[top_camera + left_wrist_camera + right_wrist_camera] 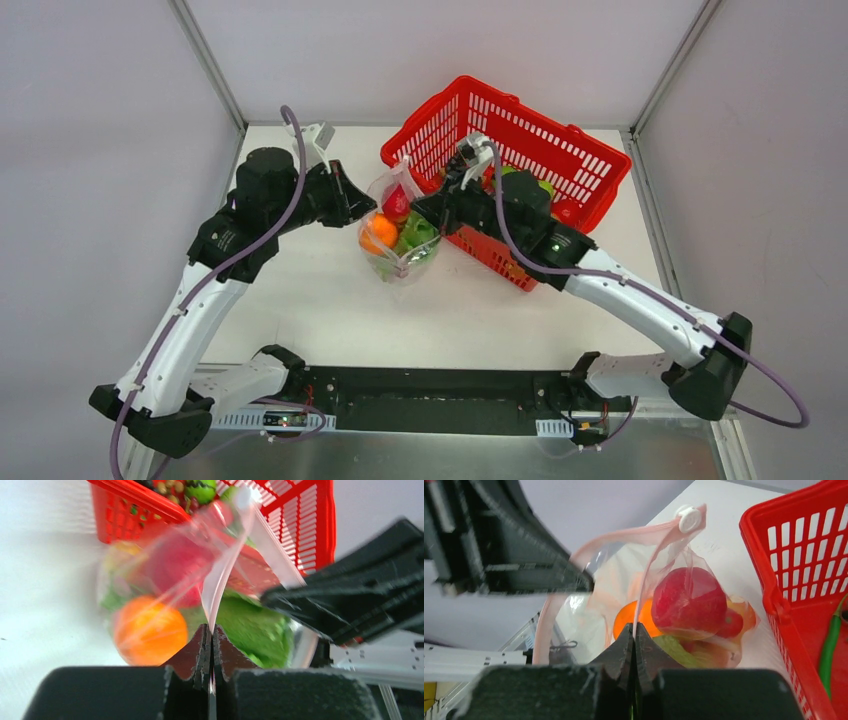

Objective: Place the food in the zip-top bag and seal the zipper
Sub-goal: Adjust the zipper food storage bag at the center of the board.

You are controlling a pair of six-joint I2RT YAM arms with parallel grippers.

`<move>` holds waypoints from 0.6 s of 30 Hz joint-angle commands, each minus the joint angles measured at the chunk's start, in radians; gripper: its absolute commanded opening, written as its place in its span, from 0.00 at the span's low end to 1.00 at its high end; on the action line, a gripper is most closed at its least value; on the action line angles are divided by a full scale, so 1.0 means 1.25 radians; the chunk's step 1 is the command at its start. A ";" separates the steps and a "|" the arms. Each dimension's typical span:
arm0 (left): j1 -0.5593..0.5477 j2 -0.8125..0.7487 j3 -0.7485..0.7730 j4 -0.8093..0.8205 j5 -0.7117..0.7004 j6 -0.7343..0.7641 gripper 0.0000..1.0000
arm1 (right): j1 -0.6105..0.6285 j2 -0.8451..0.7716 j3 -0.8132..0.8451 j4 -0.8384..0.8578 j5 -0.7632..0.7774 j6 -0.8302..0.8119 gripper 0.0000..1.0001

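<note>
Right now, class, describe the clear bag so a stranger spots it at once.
Find the red basket on the table. Beside it, the left gripper and right gripper pinch the zip-top bag. Only it is clear, with a pink zipper and toy food inside.

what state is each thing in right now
zip-top bag, mouth open, gripped at both edges
zipper, unsealed, its two sides apart
food, red, orange and green pieces inside the bag
left gripper, shut on one mouth edge
right gripper, shut on the other mouth edge
red basket, upright, other toys inside
</note>
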 commanded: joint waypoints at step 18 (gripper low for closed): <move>0.004 -0.060 -0.114 0.149 0.044 -0.108 0.06 | -0.170 0.191 0.109 0.168 -0.360 0.195 0.00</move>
